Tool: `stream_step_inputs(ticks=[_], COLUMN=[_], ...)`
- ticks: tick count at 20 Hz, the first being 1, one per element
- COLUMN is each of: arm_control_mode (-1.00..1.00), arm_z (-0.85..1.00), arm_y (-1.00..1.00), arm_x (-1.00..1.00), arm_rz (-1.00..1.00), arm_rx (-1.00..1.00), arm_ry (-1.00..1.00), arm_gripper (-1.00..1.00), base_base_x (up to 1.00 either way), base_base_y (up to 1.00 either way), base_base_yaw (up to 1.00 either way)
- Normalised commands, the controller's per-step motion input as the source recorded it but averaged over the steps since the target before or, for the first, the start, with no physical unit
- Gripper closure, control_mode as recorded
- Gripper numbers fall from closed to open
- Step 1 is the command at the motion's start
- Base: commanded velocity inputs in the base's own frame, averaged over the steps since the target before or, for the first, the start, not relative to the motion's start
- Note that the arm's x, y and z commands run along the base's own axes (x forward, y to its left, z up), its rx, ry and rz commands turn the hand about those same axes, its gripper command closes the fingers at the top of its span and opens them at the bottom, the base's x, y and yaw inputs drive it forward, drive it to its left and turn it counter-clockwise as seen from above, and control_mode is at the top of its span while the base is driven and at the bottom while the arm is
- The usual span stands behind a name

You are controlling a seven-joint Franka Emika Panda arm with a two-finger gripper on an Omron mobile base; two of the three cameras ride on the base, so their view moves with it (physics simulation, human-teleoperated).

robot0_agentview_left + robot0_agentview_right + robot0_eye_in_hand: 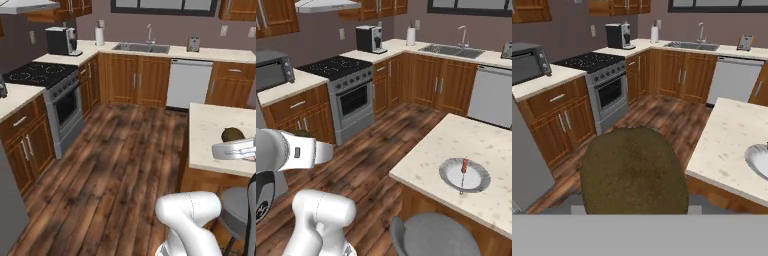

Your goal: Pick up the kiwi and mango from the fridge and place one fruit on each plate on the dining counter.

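Note:
The kiwi (633,170), a dark brown oval fruit, sits close up in the lower middle of the hand view, with my gripper (634,209) shut on it. From the left base view the kiwi (232,134) shows just above the white hand, over the near edge of the dining counter (210,125). A pale grey plate (476,186) with a meat skewer (463,172) lies on the beige counter top (466,140), to the right of the gripper. The plate's rim (758,159) shows at the right edge of the hand view. The fridge's grey side (527,165) stands at the left. The mango is out of view.
A grey round stool (436,235) stands at the counter's near side. A steel stove (62,102), wood cabinets, a sink (142,48), a white dishwasher (188,83), a coffee machine (62,41) and a microwave (273,70) line the walls. Wood floor (120,155) lies between them.

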Motion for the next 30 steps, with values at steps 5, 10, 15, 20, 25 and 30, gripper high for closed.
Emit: stream_step_inputs(ticks=[5,10,15,20,25,30], arm_control_mode=[1.00,1.00,1.00,1.00,1.00,1.00], arm_z=[0.00,0.00,0.00,0.00,0.00,0.00], arm_y=[0.00,0.00,0.00,0.00,0.00,0.00], arm_x=[0.00,0.00,0.00,0.00,0.00,0.00], arm_rz=[0.00,0.00,0.00,0.00,0.00,0.00], arm_rx=[0.00,0.00,0.00,0.00,0.00,0.00], arm_ry=[0.00,0.00,0.00,0.00,0.00,0.00], arm_gripper=[1.00,1.00,1.00,1.00,1.00,1.00], base_base_x=[-0.36,-0.31,-0.95,-1.00,-1.00,-0.90], base_base_y=[-1.00,-1.00,-0.46,0.00,-0.36,-1.00], base_base_yaw=[-0.46,-0.40,-0.23,-0.16,-0.14,-0.10])
